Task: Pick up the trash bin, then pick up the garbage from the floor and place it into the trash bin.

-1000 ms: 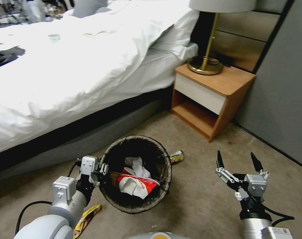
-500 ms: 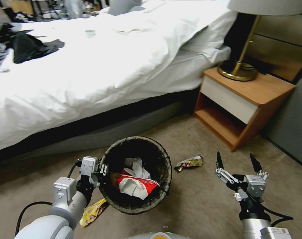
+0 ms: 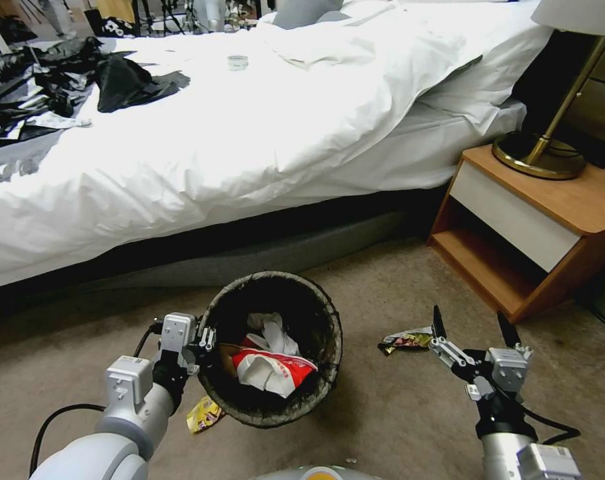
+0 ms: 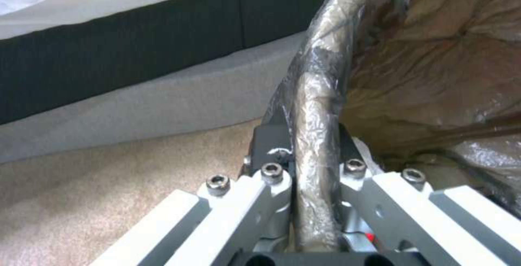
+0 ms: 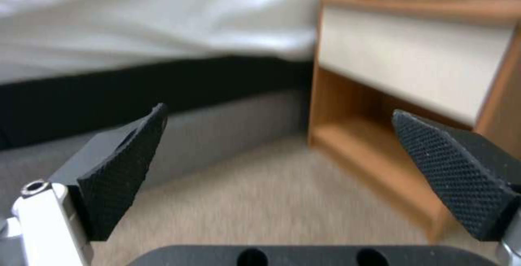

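- I'm holding the trash bin (image 3: 274,347) by its bagged rim in the left tool (image 3: 206,340) — light, stiff enough, though the liner looks slippery.
- I'm keeping the right tool (image 3: 472,327) spread wide and empty, the bed (image 3: 249,147) and nightstand (image 3: 536,227) standing close beyond.
- I'm eyeing two wrappers — one (image 3: 406,341) near the right tool, a yellow one (image 3: 204,414) beside the bin; thin, crinkly, pinch a raised fold.

Beige carpeted floor (image 3: 396,407) runs up to the bed (image 3: 249,147) and the wooden nightstand (image 3: 549,227). A multicoloured, shiny wrapper (image 3: 404,341) lies on it between the bin and the right tool. A yellow wrapper (image 3: 204,414) lies on it nearer the robot. Small pale crumbs (image 3: 348,460) lie at the near edge.
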